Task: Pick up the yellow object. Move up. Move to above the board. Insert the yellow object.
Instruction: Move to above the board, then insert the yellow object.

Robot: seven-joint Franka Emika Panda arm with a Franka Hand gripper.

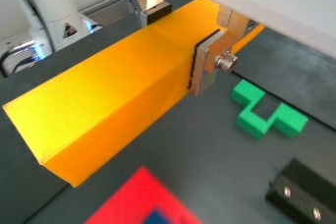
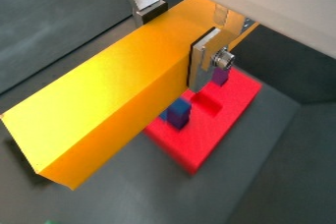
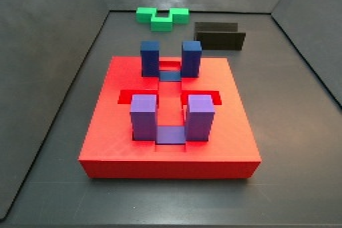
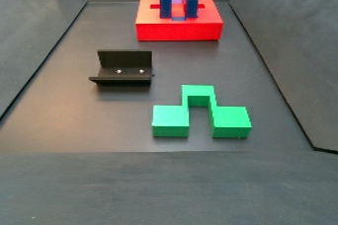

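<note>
My gripper (image 1: 180, 39) is shut on the yellow object (image 1: 118, 90), a long yellow-orange bar. The silver fingers (image 1: 203, 66) press its two long sides. It shows the same way in both wrist views, with the gripper (image 2: 178, 33) on the bar (image 2: 112, 100). The bar hangs in the air over the red board (image 2: 210, 120), and a blue post (image 2: 178, 112) shows just under it. In both side views the board (image 3: 167, 142) (image 4: 179, 30) carries blue posts (image 3: 151, 54) and purple posts (image 3: 143, 115). Gripper and bar are out of view in both side views.
A green block (image 4: 199, 113) (image 1: 269, 113) lies on the dark floor. The black fixture (image 4: 123, 69) (image 3: 221, 37) stands beside it. Grey walls enclose the floor.
</note>
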